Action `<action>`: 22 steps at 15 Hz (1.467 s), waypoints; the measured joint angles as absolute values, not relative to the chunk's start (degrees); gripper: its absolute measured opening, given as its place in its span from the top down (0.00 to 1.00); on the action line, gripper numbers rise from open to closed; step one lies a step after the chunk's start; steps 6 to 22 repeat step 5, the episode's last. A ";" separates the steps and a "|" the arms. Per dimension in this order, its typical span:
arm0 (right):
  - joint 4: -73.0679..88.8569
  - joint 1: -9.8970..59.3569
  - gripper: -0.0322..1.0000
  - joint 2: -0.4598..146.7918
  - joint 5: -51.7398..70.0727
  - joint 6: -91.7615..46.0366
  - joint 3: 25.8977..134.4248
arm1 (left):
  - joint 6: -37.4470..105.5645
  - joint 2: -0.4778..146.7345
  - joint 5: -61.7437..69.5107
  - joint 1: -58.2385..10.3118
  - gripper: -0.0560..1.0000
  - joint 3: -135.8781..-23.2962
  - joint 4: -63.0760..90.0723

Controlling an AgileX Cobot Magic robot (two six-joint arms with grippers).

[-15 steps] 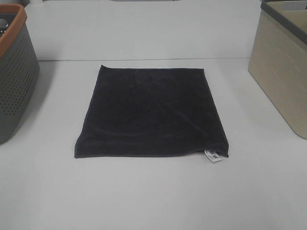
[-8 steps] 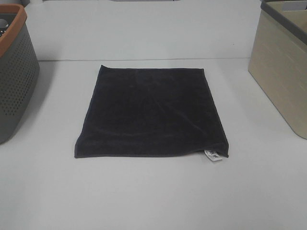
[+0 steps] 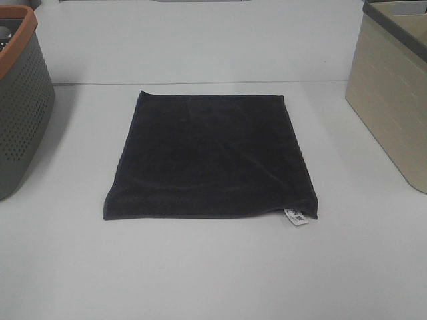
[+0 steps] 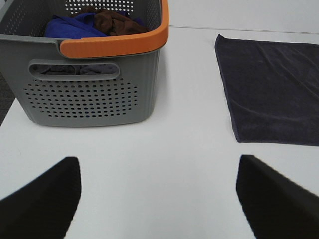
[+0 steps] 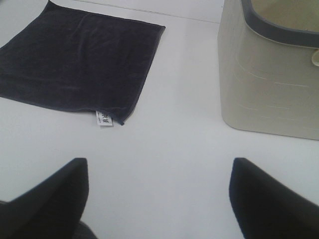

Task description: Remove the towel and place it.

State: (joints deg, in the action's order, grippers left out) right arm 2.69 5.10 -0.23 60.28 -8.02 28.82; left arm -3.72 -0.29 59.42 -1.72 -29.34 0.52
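Bare table (image 3: 213, 273) all around the towel (image 3: 210, 157); grey basket (image 3: 20, 113) left, beige bin (image 3: 393, 100) right.

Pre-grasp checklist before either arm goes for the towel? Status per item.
1. Towel flat on table, nothing on it: ok.
2. Left pincer open, empty: ok.
3. Right pincer open, empty: ok.
4. White tag corner exposed toward the right pincer: ok.
5. Beige bin has room: cannot tell, inside mostly hidden.
6. Grey basket free: not ok, already holds cloths.
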 joint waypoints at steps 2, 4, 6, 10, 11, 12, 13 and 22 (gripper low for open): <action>2.69 5.10 0.23 -0.23 60.28 -8.02 28.82 | -3.72 -0.29 59.42 -1.72 0.20 -29.34 0.52; 2.69 5.10 0.23 -0.23 60.28 -8.02 28.82 | -3.72 -0.29 59.42 -1.72 0.20 -29.34 0.52; 2.69 5.10 0.23 -0.23 60.28 -8.02 28.82 | -3.72 -0.29 59.42 -1.72 0.20 -29.34 0.52; 2.69 5.10 0.23 -0.23 60.28 -8.02 28.82 | -3.72 -0.29 59.42 -1.72 0.20 -29.34 0.52; 2.69 5.10 0.23 -0.23 60.28 -8.02 28.82 | -3.72 -0.29 59.42 -1.72 0.20 -29.34 0.52; 2.69 5.10 0.23 -0.23 60.28 -8.02 28.82 | -3.72 -0.29 59.42 -1.72 0.20 -29.34 0.52; 2.69 5.10 0.23 -0.23 60.28 -8.02 28.82 | -3.72 -0.29 59.42 -1.72 0.20 -29.34 0.52; 2.69 5.10 0.23 -0.23 60.28 -8.02 28.82 | -3.72 -0.29 59.42 -1.72 0.20 -29.34 0.52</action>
